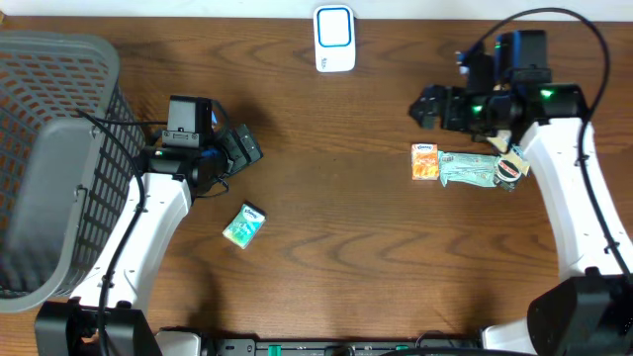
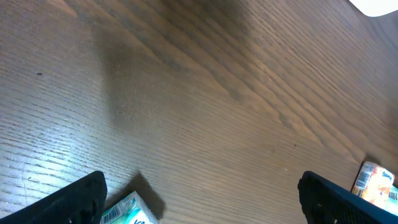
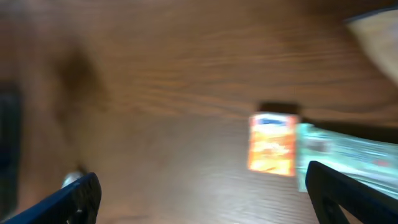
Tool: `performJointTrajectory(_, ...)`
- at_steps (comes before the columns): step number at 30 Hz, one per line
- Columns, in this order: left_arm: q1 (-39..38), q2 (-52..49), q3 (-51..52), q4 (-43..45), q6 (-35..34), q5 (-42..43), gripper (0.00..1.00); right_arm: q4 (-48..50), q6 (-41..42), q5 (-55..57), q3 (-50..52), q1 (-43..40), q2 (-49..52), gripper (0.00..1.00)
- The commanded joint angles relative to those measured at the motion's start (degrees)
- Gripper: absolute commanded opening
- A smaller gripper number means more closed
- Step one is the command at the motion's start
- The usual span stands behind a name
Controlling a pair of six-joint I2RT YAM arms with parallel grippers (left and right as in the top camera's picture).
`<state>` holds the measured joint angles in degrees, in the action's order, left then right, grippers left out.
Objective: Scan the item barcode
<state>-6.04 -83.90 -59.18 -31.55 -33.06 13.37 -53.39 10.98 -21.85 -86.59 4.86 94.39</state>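
A small green tissue pack [image 1: 243, 224] lies on the wooden table, with a barcode showing on its end [image 2: 127, 211]. My left gripper [image 1: 240, 148] hangs above and behind it, open, with nothing between its fingers [image 2: 68, 199]. An orange pack [image 1: 425, 162] lies at the right next to a pale green packet [image 1: 470, 168]. My right gripper [image 1: 427, 104] hovers just behind them, open and empty. Its wrist view is blurred, with the orange pack [image 3: 272, 143] ahead between the fingers [image 3: 354, 193]. The white and blue scanner [image 1: 334, 38] stands at the table's back edge.
A large grey mesh basket [image 1: 49, 148] fills the left side of the table, beside the left arm. A small round dark item [image 1: 509, 168] lies under the right arm, right of the green packet. Bare wood stretches between the two arms.
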Motion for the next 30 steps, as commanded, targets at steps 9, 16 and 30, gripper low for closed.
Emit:
performJointTrajectory(9, 0.24, -0.31, 0.09, -0.66, 0.24, -0.37, 0.98, 3.74, -0.72, -4.17, 2.05, 15.37, 6.82, 0.75)
performJointTrajectory(16, 0.24, 0.04, -1.53, -0.57, 13.18, 1.14, 0.98, 6.84, 4.81, -4.39, 2.05, 21.62, 13.44, 0.66)
performJointTrajectory(30, 0.26, 0.11, -24.09, -14.99, 20.37, -13.29, 0.99, 20.00, 12.79, -5.77, 2.05, 34.12, 23.69, 0.49)
